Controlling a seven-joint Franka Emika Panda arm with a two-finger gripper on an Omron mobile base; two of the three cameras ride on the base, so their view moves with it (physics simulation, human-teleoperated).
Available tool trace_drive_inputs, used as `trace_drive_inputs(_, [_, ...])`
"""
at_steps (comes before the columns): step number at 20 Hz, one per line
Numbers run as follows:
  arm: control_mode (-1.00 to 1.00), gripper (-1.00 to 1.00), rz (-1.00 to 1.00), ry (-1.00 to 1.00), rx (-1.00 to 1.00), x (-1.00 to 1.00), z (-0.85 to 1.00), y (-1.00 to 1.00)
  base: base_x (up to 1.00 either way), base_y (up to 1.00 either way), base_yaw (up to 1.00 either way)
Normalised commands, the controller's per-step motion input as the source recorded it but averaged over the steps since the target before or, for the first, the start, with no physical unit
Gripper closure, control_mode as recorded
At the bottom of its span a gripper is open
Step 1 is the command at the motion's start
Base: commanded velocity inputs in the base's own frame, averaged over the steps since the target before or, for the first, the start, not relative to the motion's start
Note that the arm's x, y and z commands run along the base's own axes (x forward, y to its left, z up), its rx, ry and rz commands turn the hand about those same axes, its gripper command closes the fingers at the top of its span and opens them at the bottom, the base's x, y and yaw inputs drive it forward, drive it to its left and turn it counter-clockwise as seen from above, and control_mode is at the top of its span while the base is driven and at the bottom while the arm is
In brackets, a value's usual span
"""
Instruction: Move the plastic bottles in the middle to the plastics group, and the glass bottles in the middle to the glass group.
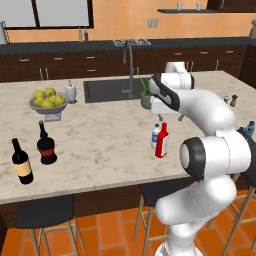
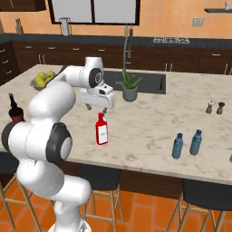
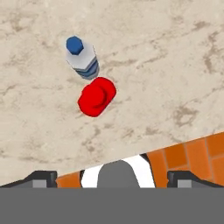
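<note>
The red glass bottle [image 1: 161, 141] [image 2: 101, 130] [image 3: 97, 96] stands upright mid-counter, near the front edge. Touching or almost touching it stands a whitish-clear plastic bottle [image 1: 156, 136] [image 3: 82, 59] with a blue cap. My gripper [image 1: 169, 119] [image 2: 96, 109] hangs above these two, pointing down, open and empty; one of its fingertips [image 3: 42, 177] sits low in the hand view, closer to the counter's front edge than the bottles. The glass group, a slim wine bottle [image 1: 22, 162] and a squat one [image 1: 46, 145], is at the left end. Two blue bottles of the plastics group [image 2: 177, 146] [image 2: 195, 142] stand to the right.
A fruit bowl [image 1: 48, 102] sits at the back left, with a sink [image 1: 112, 90] and a tall tap behind the middle. A potted plant [image 2: 130, 87] stands just beyond my gripper. Two shakers [image 2: 214, 108] are at the right. Stools stand below the front edge.
</note>
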Motion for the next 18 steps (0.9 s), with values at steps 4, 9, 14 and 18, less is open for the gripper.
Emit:
trace_drive_inputs(4, [-1.0, -1.0, 0.0, 0.0, 0.0, 0.17, 0.0, -0.08, 0.0, 0.0, 0.0])
trace_drive_inputs(9, [-1.0, -1.0, 0.0, 0.0, 0.0, 0.46, -0.24, 0.0, 0.0, 0.0, 0.0])
trace_drive_inputs(14, [-1.0, -1.0, 0.0, 0.0, 0.0, 0.35, -0.46, 0.0, 0.0, 0.0, 0.0])
trace_drive_inputs(18, [-1.0, -1.0, 0.0, 0.02, 0.0, 0.12, -0.27, 0.07, 0.0, 0.0, 0.0])
